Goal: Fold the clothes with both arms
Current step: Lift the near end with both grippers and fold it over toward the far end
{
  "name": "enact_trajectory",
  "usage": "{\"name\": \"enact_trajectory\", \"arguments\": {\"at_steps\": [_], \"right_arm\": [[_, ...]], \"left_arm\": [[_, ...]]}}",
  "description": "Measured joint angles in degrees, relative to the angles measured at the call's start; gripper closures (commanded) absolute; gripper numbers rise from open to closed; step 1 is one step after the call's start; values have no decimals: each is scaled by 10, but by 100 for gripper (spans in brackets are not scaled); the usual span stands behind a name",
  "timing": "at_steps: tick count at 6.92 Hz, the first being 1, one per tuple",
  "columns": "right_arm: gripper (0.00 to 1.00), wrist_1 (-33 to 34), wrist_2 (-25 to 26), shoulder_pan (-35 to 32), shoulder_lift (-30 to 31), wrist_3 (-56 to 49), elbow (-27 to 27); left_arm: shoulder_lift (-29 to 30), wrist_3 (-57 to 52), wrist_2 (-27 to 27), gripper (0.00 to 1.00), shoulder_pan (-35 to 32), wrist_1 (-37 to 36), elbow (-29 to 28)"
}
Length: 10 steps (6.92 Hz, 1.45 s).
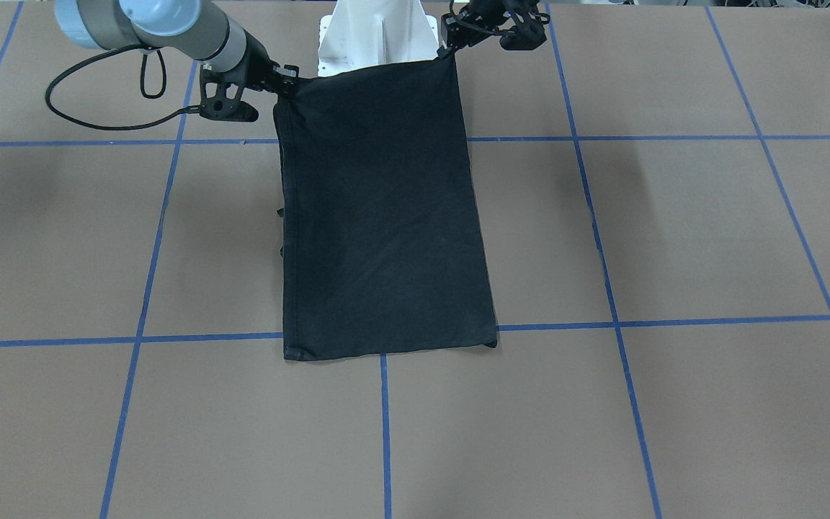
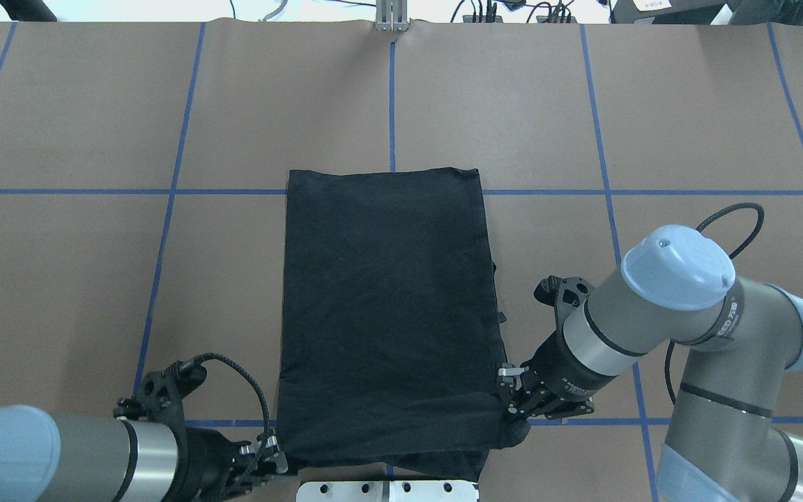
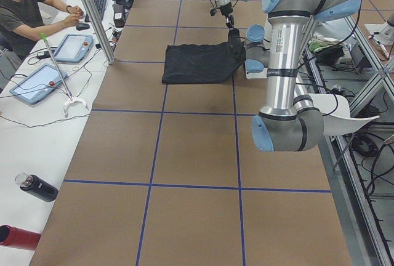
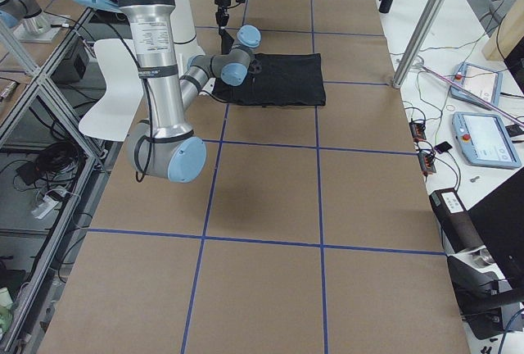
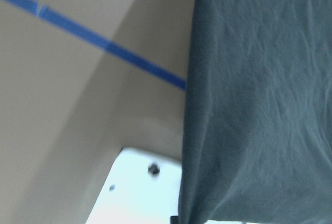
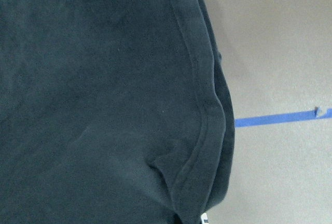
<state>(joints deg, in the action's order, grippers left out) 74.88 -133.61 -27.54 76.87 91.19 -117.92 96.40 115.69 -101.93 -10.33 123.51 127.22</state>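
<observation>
Overhead exterior: black shirt (image 2: 387, 300) lies as a long rectangle on the brown tabletop (image 2: 95, 279) (plain side up). Left fingers (image 2: 267, 461) pinch its robot-side left corner, right fingers (image 2: 515, 406) clamp the other corner, and that edge is raised well off the table.

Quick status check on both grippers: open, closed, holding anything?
Left gripper: closed, holding one near corner of the T-shirt.
Right gripper: closed, holding the T-shirt's other near corner.
</observation>
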Motion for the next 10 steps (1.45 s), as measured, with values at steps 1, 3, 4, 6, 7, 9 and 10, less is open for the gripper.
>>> {"name": "enact_trajectory", "arguments": {"at_steps": [1, 3, 4, 6, 7, 9, 10], "right_arm": [[100, 0, -7, -40, -18, -1, 7], [100, 1, -9, -116, -70, -2, 52], [100, 1, -5, -141, -98, -2, 85], [100, -13, 19, -167, -153, -8, 168], [100, -47, 33, -174, -176, -10, 222], [100, -116, 53, -184, -207, -11, 312], [100, -128, 62, -186, -220, -10, 339]], "left_arm": [[13, -14, -30, 100, -55, 0, -1], [49, -88, -49, 100, -142, 0, -32], [86, -118, -50, 100, -177, 0, -79], [146, -170, -51, 100, -238, 5, -172], [164, -197, -51, 100, -268, 7, -206], [208, -223, -51, 100, -306, 21, -286], [220, -226, -51, 100, -312, 58, -334]]}}
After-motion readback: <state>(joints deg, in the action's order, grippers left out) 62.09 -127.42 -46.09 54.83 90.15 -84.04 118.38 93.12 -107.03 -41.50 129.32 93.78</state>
